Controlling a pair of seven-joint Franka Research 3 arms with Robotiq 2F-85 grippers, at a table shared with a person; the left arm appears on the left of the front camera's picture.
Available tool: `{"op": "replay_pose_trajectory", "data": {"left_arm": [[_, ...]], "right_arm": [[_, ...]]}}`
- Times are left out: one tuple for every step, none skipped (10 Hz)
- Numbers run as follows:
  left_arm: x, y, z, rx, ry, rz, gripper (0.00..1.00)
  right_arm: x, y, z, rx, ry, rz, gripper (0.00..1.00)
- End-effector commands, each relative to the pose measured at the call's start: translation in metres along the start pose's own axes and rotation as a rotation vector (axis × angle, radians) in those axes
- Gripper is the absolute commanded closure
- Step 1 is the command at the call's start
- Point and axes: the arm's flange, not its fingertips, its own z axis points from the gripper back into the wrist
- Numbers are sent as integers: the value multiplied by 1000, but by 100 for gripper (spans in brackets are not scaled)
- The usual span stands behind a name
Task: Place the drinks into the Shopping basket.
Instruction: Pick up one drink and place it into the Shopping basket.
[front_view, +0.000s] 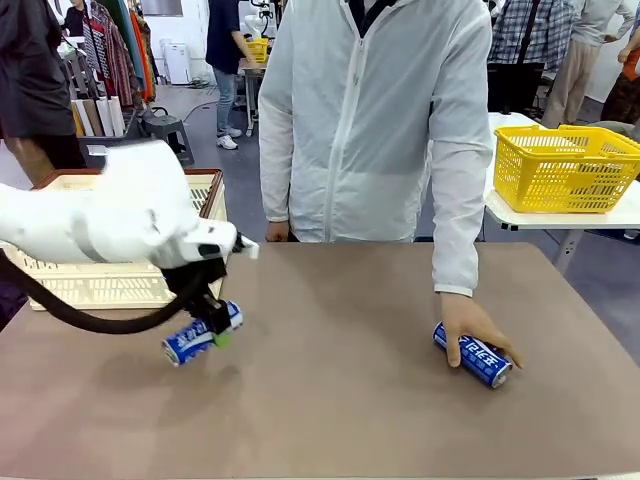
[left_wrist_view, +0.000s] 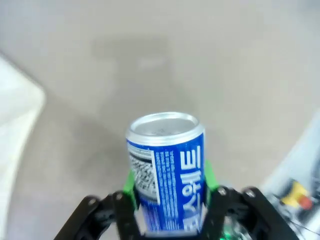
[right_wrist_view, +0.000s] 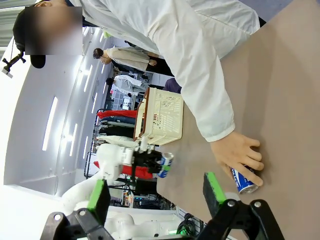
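Front view: left gripper pinches blue can at 8 o'clock above table — person's hand covers second blue can at 4 o'clock. Right wrist view — right gripper fingers spread wide.

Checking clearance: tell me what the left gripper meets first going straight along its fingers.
Left gripper, shut on the blue can, points at bare table; the can would likely touch first.

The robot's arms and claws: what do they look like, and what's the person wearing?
The left arm is smooth, rounded white casing with a thick black cable looping beneath. The left gripper and right gripper are black, angular two-finger claws tipped with bright green pads. The person wears a white zip-up jacket with long sleeves.
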Motion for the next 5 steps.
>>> {"op": "replay_pose_trajectory", "data": {"left_arm": [[-47,-8,80,-107,28,49,100],[-65,-9,122,-93,-5,134,100],[-81,0,162,-105,-38,235,100],[-93,15,187,-94,-104,372,100],[-102,32,206,-98,-160,488,100]], "right_arm": [[0,2,0,1,-1,5,0],[0,2,0,1,-1,5,0],[0,2,0,1,-1,5,0],[0,2,0,1,-1,5,0],[0,2,0,1,-1,5,0]]}}
